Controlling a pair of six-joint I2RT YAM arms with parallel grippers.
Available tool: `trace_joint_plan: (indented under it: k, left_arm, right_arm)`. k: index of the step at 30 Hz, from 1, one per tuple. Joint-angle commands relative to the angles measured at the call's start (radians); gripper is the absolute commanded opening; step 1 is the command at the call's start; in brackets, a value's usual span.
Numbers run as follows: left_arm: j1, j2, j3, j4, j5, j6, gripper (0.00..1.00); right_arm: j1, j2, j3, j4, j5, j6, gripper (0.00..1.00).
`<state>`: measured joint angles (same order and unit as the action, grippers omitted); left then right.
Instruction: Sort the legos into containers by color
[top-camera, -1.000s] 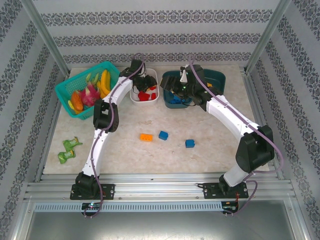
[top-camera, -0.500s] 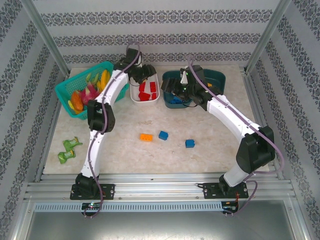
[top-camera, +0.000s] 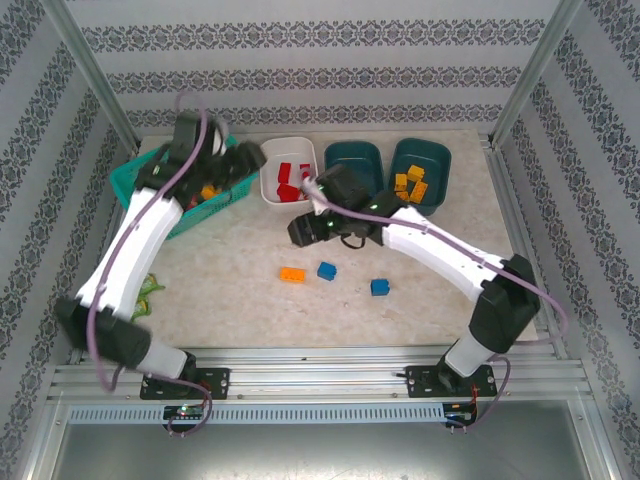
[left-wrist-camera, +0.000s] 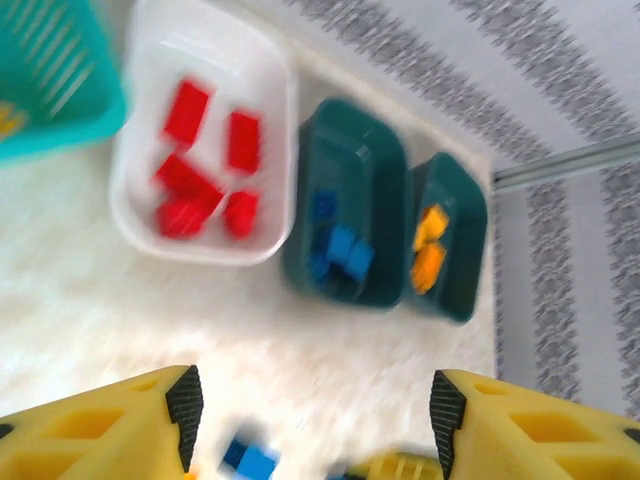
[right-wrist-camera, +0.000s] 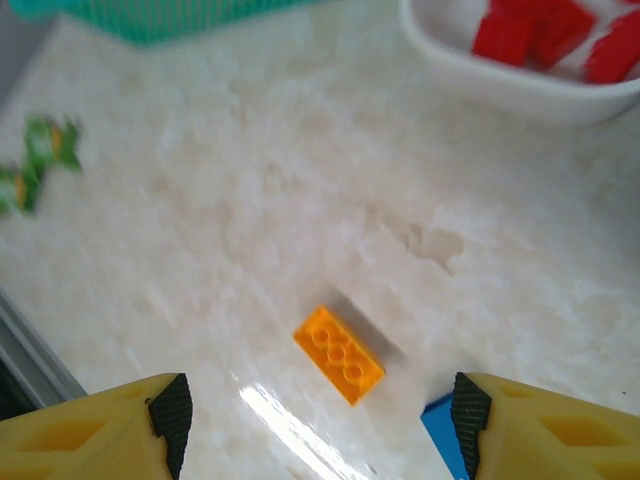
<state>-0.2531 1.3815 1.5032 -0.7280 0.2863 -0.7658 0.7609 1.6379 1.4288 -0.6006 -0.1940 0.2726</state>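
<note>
Orange brick (right-wrist-camera: 338, 355) noted flat on table (right-wrist-camera: 250, 200), just ahead of right gripper (right-wrist-camera: 317, 405), jaws parted, empty; long axis set diagonal to gap, wrist turn judged needed. Left gripper (left-wrist-camera: 310, 400) parted, empty, farther off.

Grey damask-striped walls (top-camera: 320, 70) enclose a pale marbled tabletop (top-camera: 250, 312); aluminium posts (top-camera: 88, 70) at corners.

Red legos (left-wrist-camera: 205, 185) lie in a white tub (left-wrist-camera: 272, 200); table (top-camera: 420, 270) cream-marbled.
</note>
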Motion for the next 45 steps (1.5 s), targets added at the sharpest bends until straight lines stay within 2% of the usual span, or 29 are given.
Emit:
trace_joint_plan:
  k: [1, 4, 9, 11, 13, 16, 20, 27, 34, 41, 45]
  left_arm:
    - [0.006, -0.232, -0.283, -0.038, -0.039, -0.071, 0.66]
    - [0.005, -0.467, -0.467, -0.108, -0.043, -0.107, 0.67]
    - [0.006, -0.756, -0.600, -0.242, -0.044, -0.120, 0.73]
    - [0.005, -0.825, -0.627, -0.271, -0.020, -0.129, 0.73]
    - [0.005, -0.876, -0.638, -0.308, -0.011, -0.139, 0.74]
    - [0.006, -0.920, -0.633, -0.348, -0.019, -0.145, 0.74]
    - [0.006, -0.927, -0.629, -0.356, -0.014, -0.147, 0.74]
    - [0.005, -0.908, -0.624, -0.339, -0.005, -0.142, 0.73]
    - [0.005, -0.863, -0.631, -0.288, 0.039, -0.112, 0.71]
    - [0.006, -0.734, -0.601, -0.152, 0.124, -0.069, 0.71]
    - [0.002, -0.585, -0.571, 0.025, 0.219, -0.085, 0.71]
  right_arm:
    - [0.059, 0.085, 0.037, -0.116, 0.057, -0.243, 0.72]
    - [0.117, 0.178, 0.084, -0.165, 0.091, -0.336, 0.73]
    - [0.181, 0.334, 0.178, -0.227, 0.190, -0.418, 0.76]
    - [0.181, 0.388, 0.217, -0.241, 0.204, -0.412, 0.78]
    - [0.182, 0.444, 0.258, -0.264, 0.224, -0.409, 0.87]
    - [0.183, 0.514, 0.307, -0.294, 0.253, -0.400, 0.87]
    - [0.181, 0.571, 0.339, -0.299, 0.264, -0.387, 0.84]
    - [0.178, 0.628, 0.366, -0.307, 0.255, -0.359, 0.63]
    - [0.166, 0.584, 0.354, -0.289, 0.254, -0.325, 0.39]
    - [0.090, 0.438, 0.339, -0.284, 0.209, -0.266, 0.31]
    - [-0.010, 0.339, 0.326, -0.293, 0.171, -0.229, 0.31]
